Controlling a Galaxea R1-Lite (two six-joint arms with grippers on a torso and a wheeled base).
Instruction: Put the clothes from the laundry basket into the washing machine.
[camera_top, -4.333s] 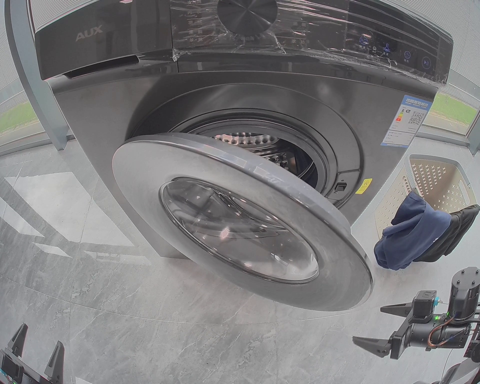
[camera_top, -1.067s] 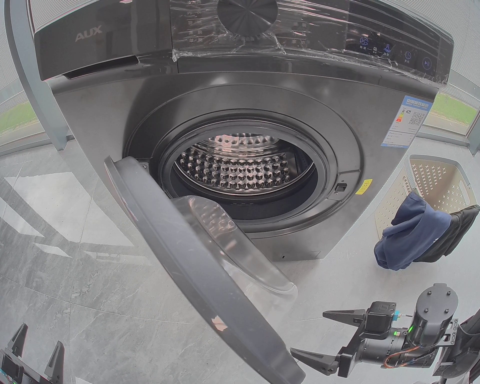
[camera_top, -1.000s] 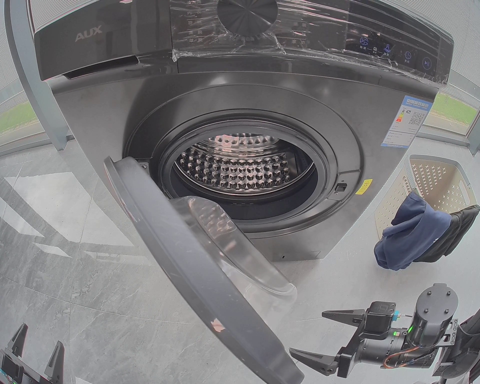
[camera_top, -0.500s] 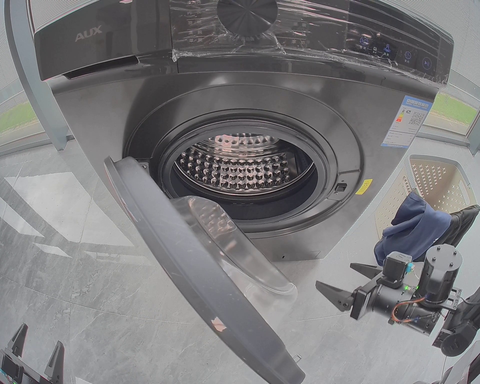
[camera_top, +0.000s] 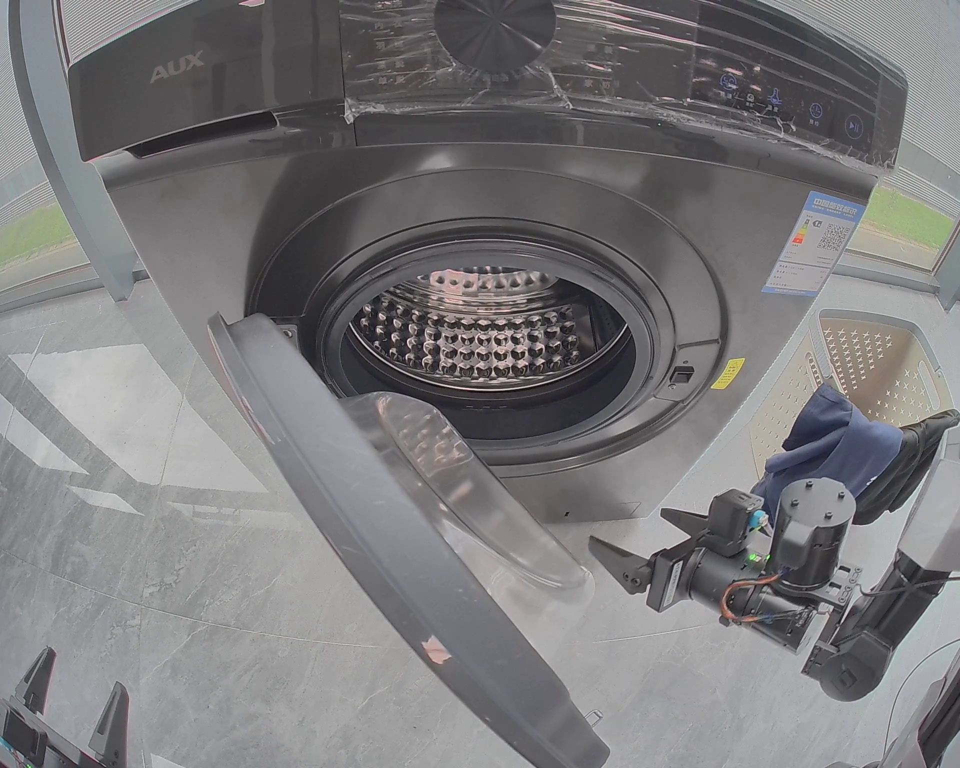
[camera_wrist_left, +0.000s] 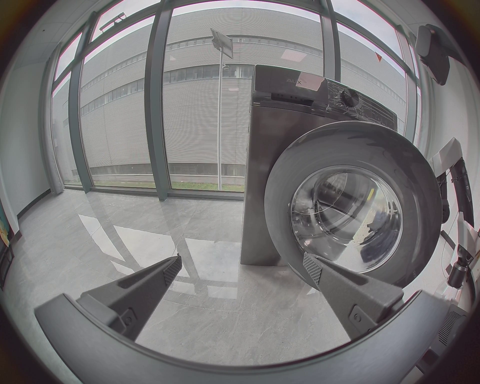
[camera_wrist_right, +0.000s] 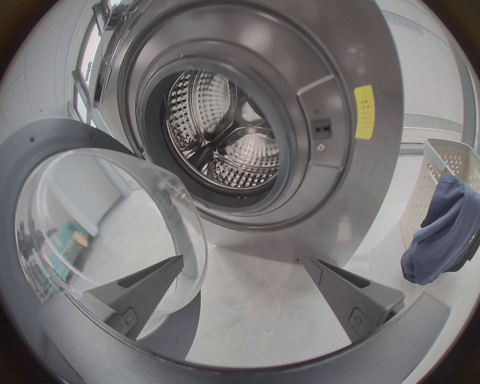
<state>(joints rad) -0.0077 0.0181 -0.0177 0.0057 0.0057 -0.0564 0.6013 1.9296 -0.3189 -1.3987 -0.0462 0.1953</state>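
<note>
Looking down from the head view, cannot see the lower part of the blue garment (camera_top: 835, 445), hidden behind the right arm (camera_top: 880, 620). Finds it draped over the near rim of the laundry basket (camera_top: 880, 360), with a black garment (camera_top: 915, 455) alongside on the same rim, also partly covered; possibly a jacket, hard to say. Cannot see the basket's bottom. Places the basket on the floor (camera_top: 150, 560) just beside the right flank of the washing machine (camera_top: 200, 220); cannot tell whether touching. Sees the door (camera_top: 330, 470) swung wide on its left hinge, cut off at the lower edge, and behind it the studded steel drum (camera_top: 480, 335) in plain sight. Places the right claw (camera_top: 640, 535) low before the machine, between door and basket, fingers spread well apart, gripping nothing. Catches just the finger tips of the left claw (camera_top: 80, 675) at the lower left corner, well apart from machine and basket. From the left wrist, makes out that claw's fingers standing wide apart, pointed toward the door's outer face and round window. From the right wrist, gets the drum's paddles deep inside, the door's inner glass bowl, and the blue garment's hem hanging down the basket's outer wall, uncovered.
</note>
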